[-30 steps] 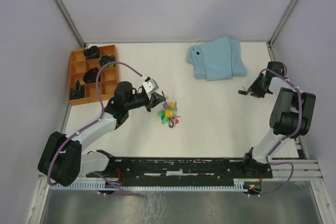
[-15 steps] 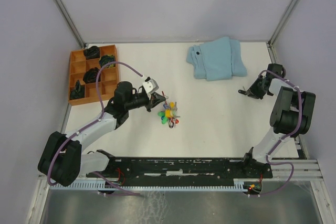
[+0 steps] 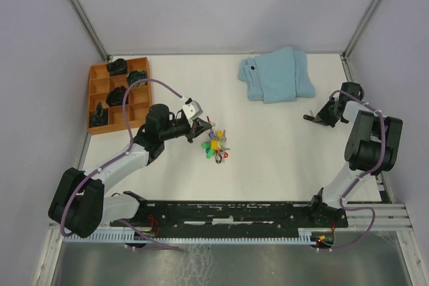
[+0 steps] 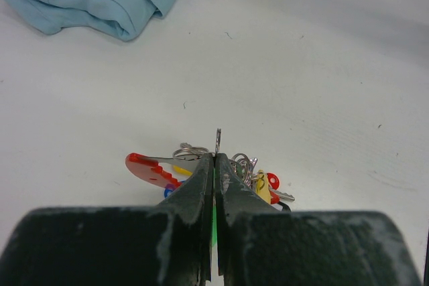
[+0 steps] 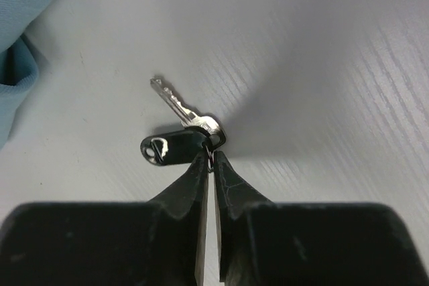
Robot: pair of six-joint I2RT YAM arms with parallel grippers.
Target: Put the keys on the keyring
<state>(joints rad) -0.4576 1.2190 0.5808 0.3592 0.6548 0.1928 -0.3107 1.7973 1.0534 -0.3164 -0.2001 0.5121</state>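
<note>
Left gripper (image 4: 214, 160): fingers together, pinching the keys (image 3: 216, 145) in the middle.
Right gripper (image 5: 212, 157): fingers together, pinching a black key (image 5: 167, 147), far right, near the cloth (image 3: 276, 75).
Keyring (image 4: 149, 165): silver, held up with the keys by the left gripper.

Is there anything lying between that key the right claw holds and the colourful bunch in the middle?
Nothing visible. The right gripper is shut on a key, and only bare table lies between it and the keyring bunch clamped by the left gripper. The blue cloth lies farther back, aside.
</note>
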